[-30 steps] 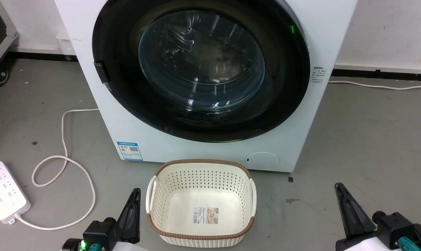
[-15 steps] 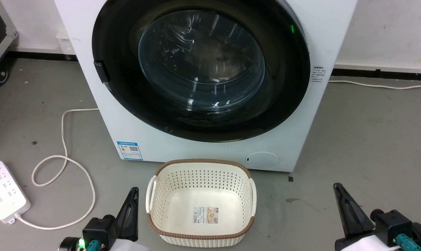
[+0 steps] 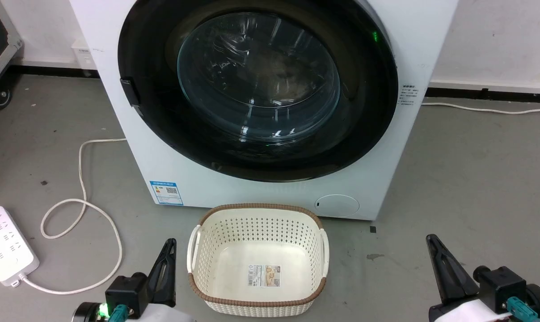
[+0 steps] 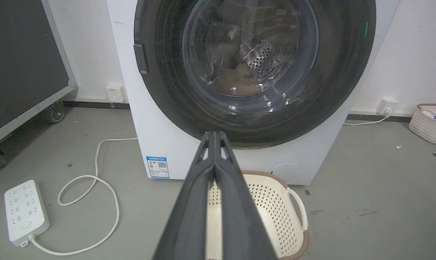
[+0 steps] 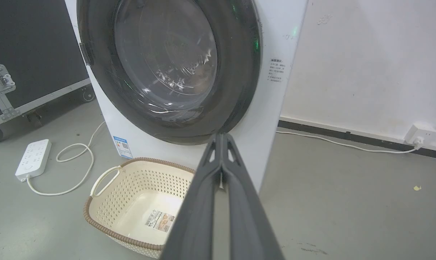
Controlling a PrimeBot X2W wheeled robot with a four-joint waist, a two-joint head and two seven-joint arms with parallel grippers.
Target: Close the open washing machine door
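Observation:
The white washing machine stands ahead on the grey floor. Its round glossy black door with the clear glass bowl lies flat against the machine's front, a small black latch tab at its left rim. The door and the door look flush from both wrist views too. My left gripper is low at the left, shut and empty, well short of the machine. My right gripper is low at the right, shut and empty. The fingertips meet in the left wrist view and in the right wrist view.
A cream perforated laundry basket sits empty on the floor right before the machine, between my grippers. A white power strip and looping cable lie at the left. A black wheeled case stands far left; another basket far right.
Both grippers have stayed almost still. The door and basket have not moved.

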